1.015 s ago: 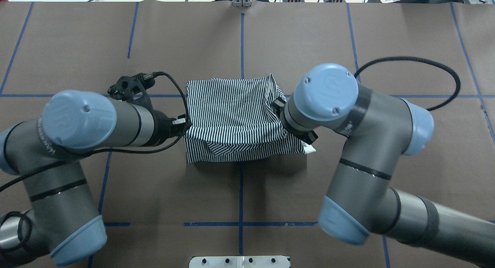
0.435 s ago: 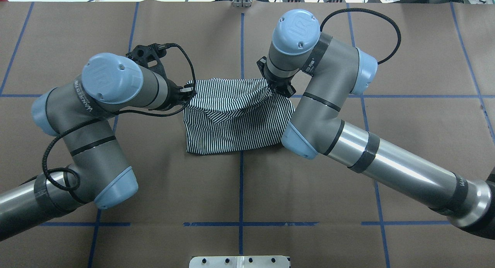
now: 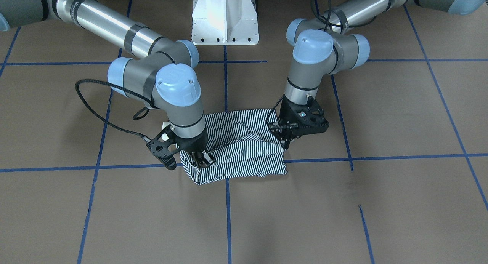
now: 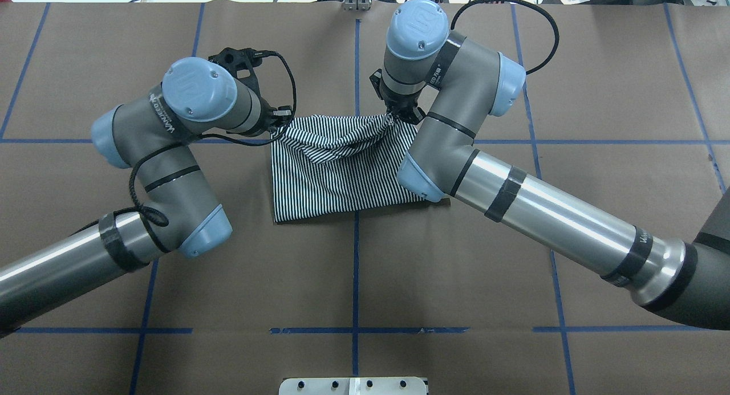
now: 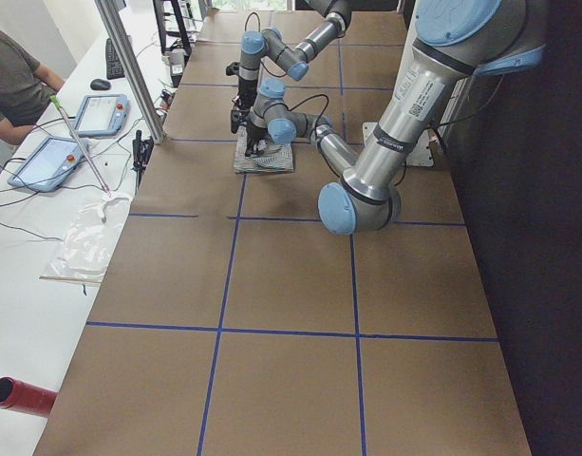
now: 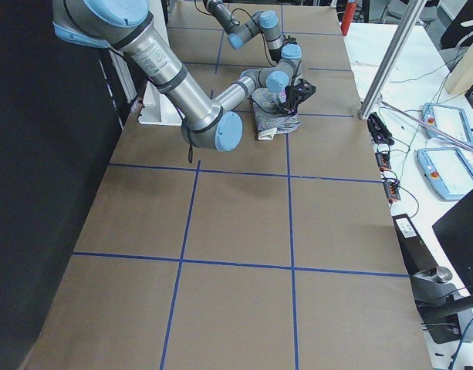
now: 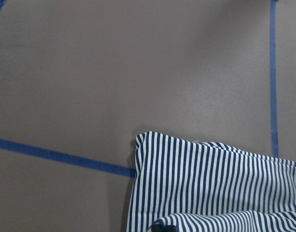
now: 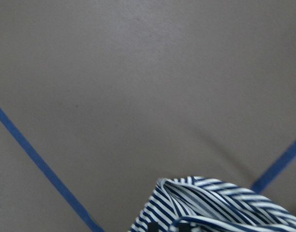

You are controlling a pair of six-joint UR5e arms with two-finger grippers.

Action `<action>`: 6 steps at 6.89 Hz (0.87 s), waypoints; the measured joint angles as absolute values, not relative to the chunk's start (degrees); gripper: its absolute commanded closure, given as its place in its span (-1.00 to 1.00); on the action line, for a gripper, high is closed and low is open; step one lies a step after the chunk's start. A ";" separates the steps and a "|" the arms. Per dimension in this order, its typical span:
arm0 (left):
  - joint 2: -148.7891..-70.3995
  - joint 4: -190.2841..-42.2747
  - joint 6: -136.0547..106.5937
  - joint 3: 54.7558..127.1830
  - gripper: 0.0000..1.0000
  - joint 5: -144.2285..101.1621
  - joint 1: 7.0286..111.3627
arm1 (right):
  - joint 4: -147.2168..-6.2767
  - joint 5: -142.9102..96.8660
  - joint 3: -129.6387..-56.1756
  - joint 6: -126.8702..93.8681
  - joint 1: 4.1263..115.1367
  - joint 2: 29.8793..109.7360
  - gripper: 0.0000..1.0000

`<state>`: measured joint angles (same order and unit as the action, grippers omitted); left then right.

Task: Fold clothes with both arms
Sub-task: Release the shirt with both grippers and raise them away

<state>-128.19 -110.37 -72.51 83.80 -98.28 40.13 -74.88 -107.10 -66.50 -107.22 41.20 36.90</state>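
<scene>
The left arm [image 4: 162, 172] and right arm [image 4: 547, 212] reach from the robot-side edge toward the table's far middle, elbows bent, wrists turned down, with the left gripper [image 4: 281, 121] and right gripper [image 3: 201, 160] each pinched closed on a corner of the striped shirt [image 4: 336, 178].

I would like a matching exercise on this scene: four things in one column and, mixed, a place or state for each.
1 left claw
2 right claw
3 striped shirt
4 white base

a lies on the brown table
b shut on the shirt's corner, overhead view's right
c at the table's side nearest the robot
d shut on the shirt's corner, overhead view's left

Pairs: 1-d, 2-b, 3-a, 4-c
</scene>
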 measured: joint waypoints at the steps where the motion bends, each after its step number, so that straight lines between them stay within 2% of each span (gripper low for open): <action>1: -130.29 -114.83 -69.00 78.02 -0.28 -98.41 42.78 | -71.31 -107.67 -61.37 -103.77 42.68 34.82 -1.00; 2: -131.14 -118.76 -67.33 75.13 -0.42 -98.71 44.72 | -69.68 -108.60 -59.12 -100.41 43.87 33.85 -1.00; 3: -131.24 -120.35 -66.94 75.02 -0.44 -99.42 45.56 | -69.05 -109.36 -59.09 -98.62 44.53 34.31 -1.00; 4: -130.24 -120.66 -67.31 77.49 0.73 -100.76 45.86 | -68.84 -109.72 -60.82 -97.82 44.91 35.95 -1.00; 5: -128.59 -120.64 -68.79 80.78 1.00 -102.21 45.57 | -68.81 -110.16 -62.85 -97.42 45.34 37.43 -1.00; 6: -127.80 -120.49 -70.91 82.65 1.00 -103.30 44.03 | -68.82 -111.18 -64.82 -97.28 45.94 38.94 -1.00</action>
